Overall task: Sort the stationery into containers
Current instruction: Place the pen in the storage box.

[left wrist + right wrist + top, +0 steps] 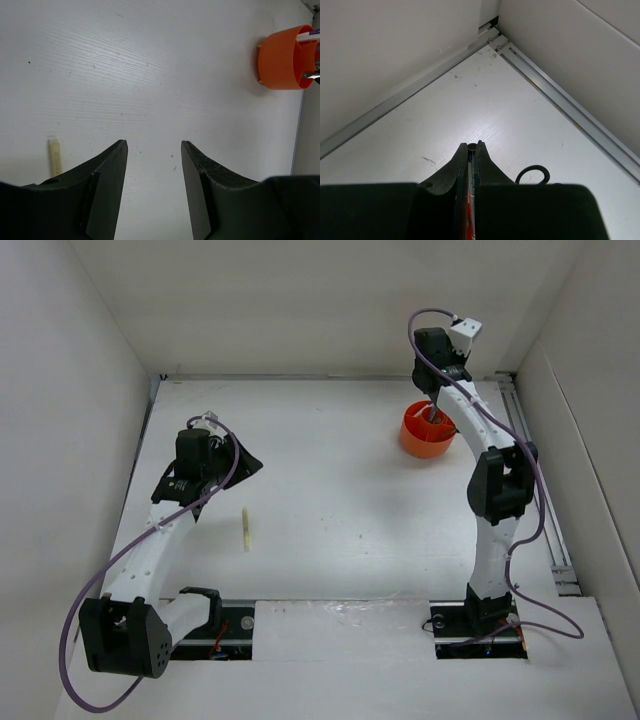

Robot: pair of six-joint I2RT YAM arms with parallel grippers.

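Top view: the left end effector hangs over the left middle of the counter, spread and holding nothing. The pale yellow stick lies flat just nearer than it, pointing near to far. The orange cup stands at the far right. The right end effector is directly above the cup, and a thin pen reaches down into it.

Left wrist: the fingers stand wide apart over bare counter. The yellow stick lies to their left, and the cup is at the upper right, well apart from both.

Right wrist: the end effector is pressed together, pinching the pen. Red shows low in the gap between the fingers. A black loop of the scissors shows just to the right.
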